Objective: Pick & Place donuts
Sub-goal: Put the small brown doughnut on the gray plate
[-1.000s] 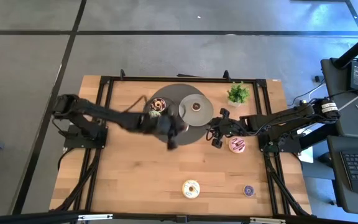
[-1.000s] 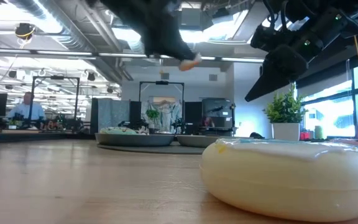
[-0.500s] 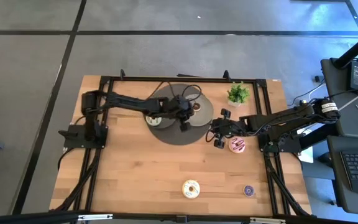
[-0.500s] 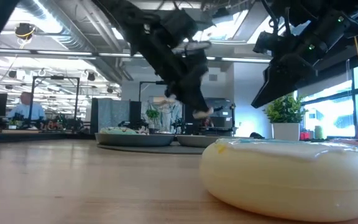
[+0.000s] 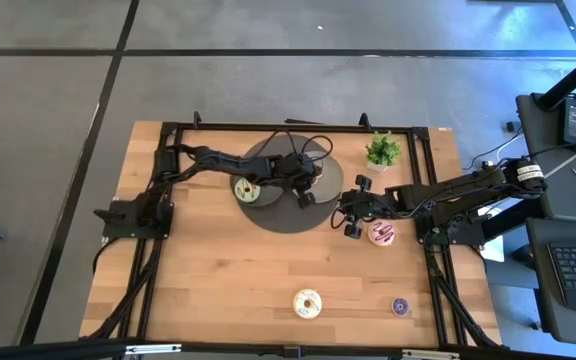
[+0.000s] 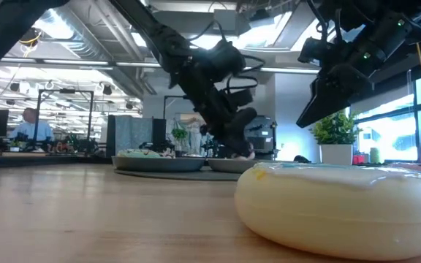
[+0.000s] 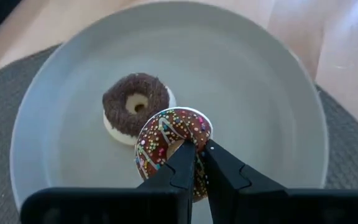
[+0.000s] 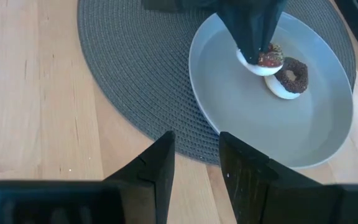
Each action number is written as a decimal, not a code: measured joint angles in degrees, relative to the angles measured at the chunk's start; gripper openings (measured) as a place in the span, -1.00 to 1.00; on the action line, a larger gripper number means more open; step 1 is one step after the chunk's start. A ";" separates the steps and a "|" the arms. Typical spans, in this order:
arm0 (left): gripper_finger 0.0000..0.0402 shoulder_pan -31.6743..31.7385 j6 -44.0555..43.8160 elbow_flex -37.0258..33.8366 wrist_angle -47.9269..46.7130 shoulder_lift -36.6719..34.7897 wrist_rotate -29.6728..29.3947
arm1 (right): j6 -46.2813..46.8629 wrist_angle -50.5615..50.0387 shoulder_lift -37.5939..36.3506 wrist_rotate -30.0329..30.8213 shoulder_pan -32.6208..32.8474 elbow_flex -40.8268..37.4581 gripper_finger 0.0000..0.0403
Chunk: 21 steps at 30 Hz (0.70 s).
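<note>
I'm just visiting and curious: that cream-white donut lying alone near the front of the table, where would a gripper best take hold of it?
Probably from straight above. The cream-white donut lies flat on the table, hole facing up, with nothing near it. One finger could drop into the hole and the other outside the ring, pinching the band, or both fingers could straddle its outer edges.

The left gripper (image 7: 196, 163) is hanging over a grey round plate (image 7: 272, 112), its jaws pinching the rim of a tiny brown donut with coloured sprinkles (image 7: 169, 146) and holding it tilted on edge. Just beside it, a second tiny dark brown donut (image 7: 135, 106) is lying flat on the plate, which is sitting on a dark woven mat (image 7: 353, 149) over the wooden surface (image 7: 347, 43).
</note>
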 joint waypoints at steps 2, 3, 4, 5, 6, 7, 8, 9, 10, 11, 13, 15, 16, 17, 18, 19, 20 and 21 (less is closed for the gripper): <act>-0.89 0.04 0.00 -0.02 -0.63 0.09 0.01 | -0.02 -0.01 0.00 0.00 0.00 0.00 -0.36; -0.89 0.04 0.00 -0.02 -0.68 0.09 0.01 | 0.00 -0.01 0.00 0.00 -0.02 0.00 -0.36; -0.89 0.04 0.00 -0.02 -0.85 0.06 0.01 | 0.00 -0.01 0.00 0.00 0.00 0.00 -0.36; -0.89 0.04 0.03 -0.02 -1.04 0.06 0.01 | -0.02 -0.01 0.00 0.00 0.00 0.00 -0.36; -0.89 0.02 0.33 -0.02 -1.06 0.06 0.03 | -0.04 0.00 0.00 0.00 -0.01 0.00 -0.36; -0.89 0.00 0.69 -0.02 -1.02 0.06 0.03 | -0.04 -0.01 0.00 0.00 0.00 0.00 -0.36; -0.89 0.00 1.04 -0.02 -0.87 0.06 0.02 | -0.03 -0.01 0.00 0.00 -0.01 0.00 -0.36; -0.89 0.01 1.33 -0.02 -0.78 0.06 0.02 | -0.02 -0.01 0.00 0.00 -0.01 0.00 -0.36; -0.89 0.02 1.36 -0.02 -0.84 0.06 0.01 | -0.02 -0.01 0.00 0.00 -0.02 0.00 -0.36; -0.89 0.02 1.36 -0.02 -0.85 0.06 0.01 | -0.02 -0.01 0.00 0.00 0.00 0.00 -0.36; -0.89 0.02 1.38 -0.02 -0.82 0.06 0.01 | -0.04 -0.01 0.00 0.00 0.00 0.00 -0.36; -0.87 -0.13 1.42 -0.02 -0.82 0.06 0.01 | -0.07 -0.01 0.00 0.00 -0.01 0.00 -0.36; -0.86 -0.11 1.44 -0.02 -0.80 0.06 0.01 | -0.07 -0.01 0.00 0.00 -0.02 0.00 -0.36; -0.85 -0.12 1.33 -0.02 -0.78 0.06 0.01 | -0.09 -0.01 0.00 0.00 0.00 0.00 -0.36; -0.84 -0.13 0.89 -0.02 -0.79 0.06 0.01 | -0.09 -0.01 0.00 0.00 0.00 0.00 -0.36; -0.83 -0.13 0.13 -0.02 -0.82 0.06 0.01 | -0.09 -0.01 0.00 0.00 0.00 0.00 -0.36; -0.82 -0.13 -0.44 -0.02 -0.86 0.06 0.01 | -0.09 -0.01 0.00 0.00 -0.01 0.00 -0.36; -0.81 -0.10 -0.75 -0.02 -1.01 0.04 -0.01 | -0.11 -0.01 0.00 0.00 0.00 0.00 -0.36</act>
